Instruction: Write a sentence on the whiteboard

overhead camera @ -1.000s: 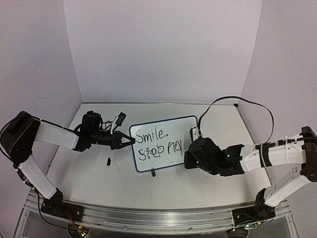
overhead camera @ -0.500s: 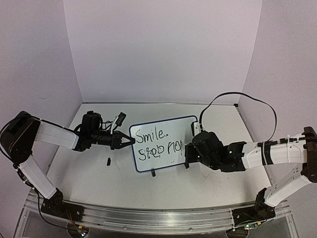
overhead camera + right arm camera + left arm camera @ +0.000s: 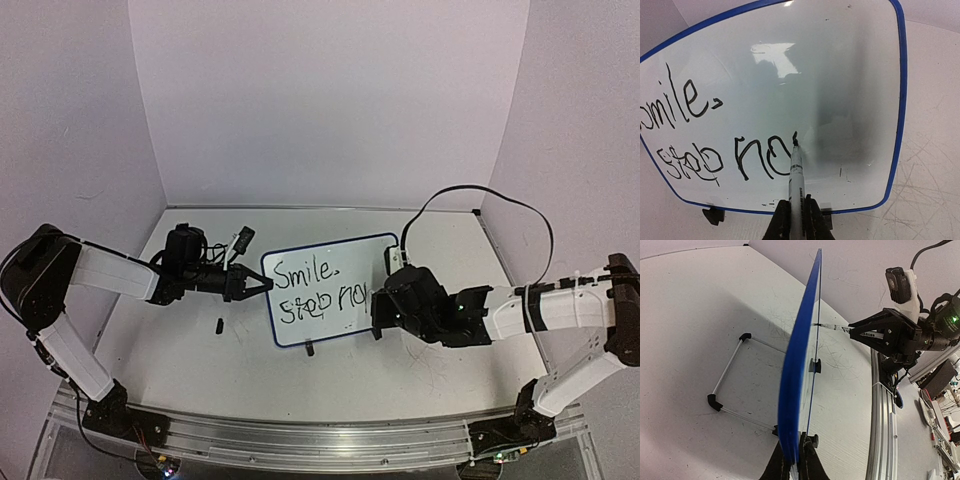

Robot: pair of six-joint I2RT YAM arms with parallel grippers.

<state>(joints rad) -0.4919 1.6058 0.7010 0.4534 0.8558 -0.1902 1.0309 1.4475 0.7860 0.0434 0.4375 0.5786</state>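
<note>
Between lilac walls (image 3: 330,100), a scuffed tabletop (image 3: 240,370) bears the whiteboard (image 3: 365,262).

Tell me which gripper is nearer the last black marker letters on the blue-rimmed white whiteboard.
Right. The right gripper holds a white marker pen, its tip on the whiteboard just right of those letters; the left gripper clamps its far left edge.
</note>
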